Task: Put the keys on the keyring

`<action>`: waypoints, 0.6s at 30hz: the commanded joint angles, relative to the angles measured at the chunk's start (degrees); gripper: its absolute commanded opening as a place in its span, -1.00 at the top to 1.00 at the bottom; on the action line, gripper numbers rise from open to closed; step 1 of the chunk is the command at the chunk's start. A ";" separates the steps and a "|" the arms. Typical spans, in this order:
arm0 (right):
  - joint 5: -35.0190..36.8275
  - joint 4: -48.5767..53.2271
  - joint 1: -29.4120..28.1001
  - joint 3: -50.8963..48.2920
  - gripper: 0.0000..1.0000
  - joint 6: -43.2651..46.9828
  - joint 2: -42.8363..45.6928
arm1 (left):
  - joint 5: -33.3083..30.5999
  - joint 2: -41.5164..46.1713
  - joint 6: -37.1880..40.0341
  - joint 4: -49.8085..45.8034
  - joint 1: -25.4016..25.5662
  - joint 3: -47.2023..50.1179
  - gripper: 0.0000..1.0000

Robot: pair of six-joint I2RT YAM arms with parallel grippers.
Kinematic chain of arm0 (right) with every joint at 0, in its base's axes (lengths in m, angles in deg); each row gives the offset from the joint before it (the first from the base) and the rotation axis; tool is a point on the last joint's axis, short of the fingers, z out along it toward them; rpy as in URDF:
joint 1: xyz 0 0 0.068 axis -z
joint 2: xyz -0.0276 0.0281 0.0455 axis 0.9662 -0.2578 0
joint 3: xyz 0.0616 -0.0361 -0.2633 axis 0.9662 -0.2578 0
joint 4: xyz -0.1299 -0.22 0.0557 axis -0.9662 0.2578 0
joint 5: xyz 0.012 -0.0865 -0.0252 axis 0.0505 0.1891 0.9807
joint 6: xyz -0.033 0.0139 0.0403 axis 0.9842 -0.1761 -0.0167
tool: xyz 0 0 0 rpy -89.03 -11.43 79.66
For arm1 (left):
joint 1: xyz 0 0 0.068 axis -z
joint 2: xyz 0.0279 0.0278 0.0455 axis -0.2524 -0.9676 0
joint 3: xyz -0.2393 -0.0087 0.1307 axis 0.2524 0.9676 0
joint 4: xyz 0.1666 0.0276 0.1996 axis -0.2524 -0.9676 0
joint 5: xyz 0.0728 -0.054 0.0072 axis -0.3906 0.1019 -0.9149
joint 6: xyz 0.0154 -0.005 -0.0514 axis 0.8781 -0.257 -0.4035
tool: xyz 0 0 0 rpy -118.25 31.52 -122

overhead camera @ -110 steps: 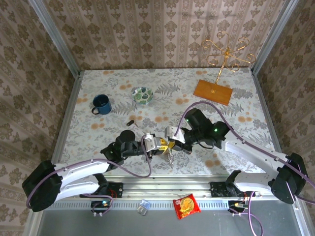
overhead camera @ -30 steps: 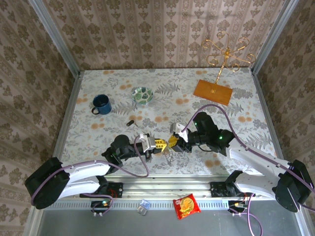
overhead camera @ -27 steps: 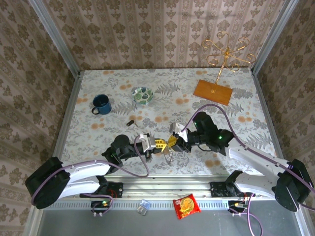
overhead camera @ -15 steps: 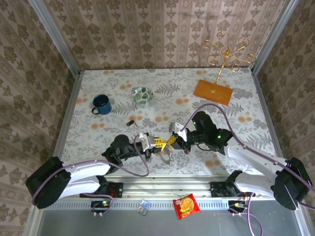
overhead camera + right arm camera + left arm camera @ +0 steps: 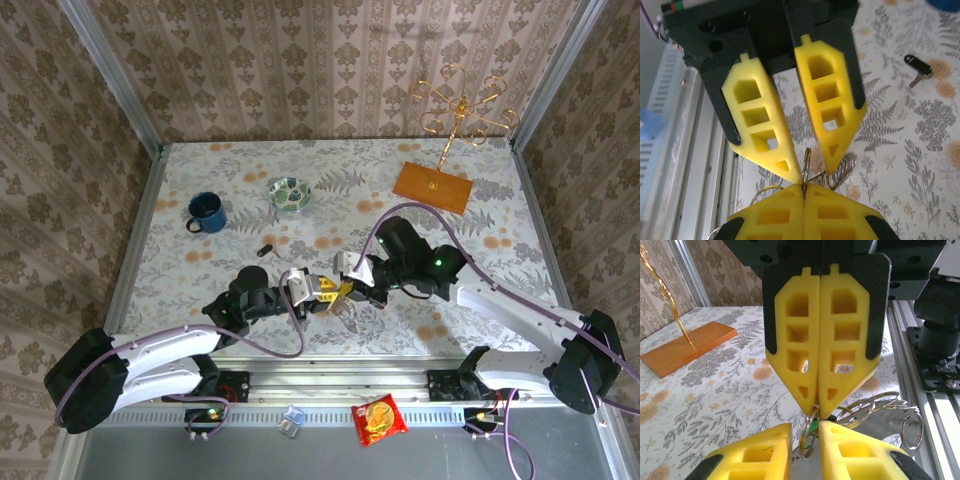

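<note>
- Floral-print table point(image 5: 180, 272) inside papered walls, with a blue mug point(image 5: 205, 212) toward its far left
- Well right of the mug and closer to the front edge, the left gripper point(image 5: 326, 291) and right gripper point(image 5: 351, 287) meet tip to tip
- Right gripper's yellow fingers point(image 5: 770, 216) are pressed together, pinching the thin wire of the keyring point(image 5: 806, 159)
- Left gripper's fingers point(image 5: 757, 125) stand apart in a narrow V, with the pinched loop in the gap between their tips
- More thin metal loops point(image 5: 875, 410) bunch just below the tips
- A scrap of bright green, seemingly the green key point(image 5: 812, 426), shows behind the pinched loop
- Dark key point(image 5: 265, 250) lies flat near the mug, to its right and a little nearer the front, apart from both grippers
- Patterned bowl point(image 5: 290, 192) sits right of the mug
</note>
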 commanded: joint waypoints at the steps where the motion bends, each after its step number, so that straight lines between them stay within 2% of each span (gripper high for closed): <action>1: 3.10 8.34 -1.91 4.12 1.00 5.29 -1.80 | 0.68 0.42 2.89 -4.28 0.11 -2.83 0.63; 7: 1.08 5.51 -1.25 3.97 1.00 2.66 -0.30 | 1.76 1.03 3.97 -6.91 0.02 -3.84 1.00; 12: -1.37 -0.36 1.89 -1.37 0.58 -3.64 3.37 | 2.27 1.75 3.52 -5.74 0.02 -3.08 1.00; 18: -2.65 -5.03 2.18 -5.89 0.50 -8.97 5.46 | 2.53 1.43 2.44 -1.49 0.01 -1.48 1.00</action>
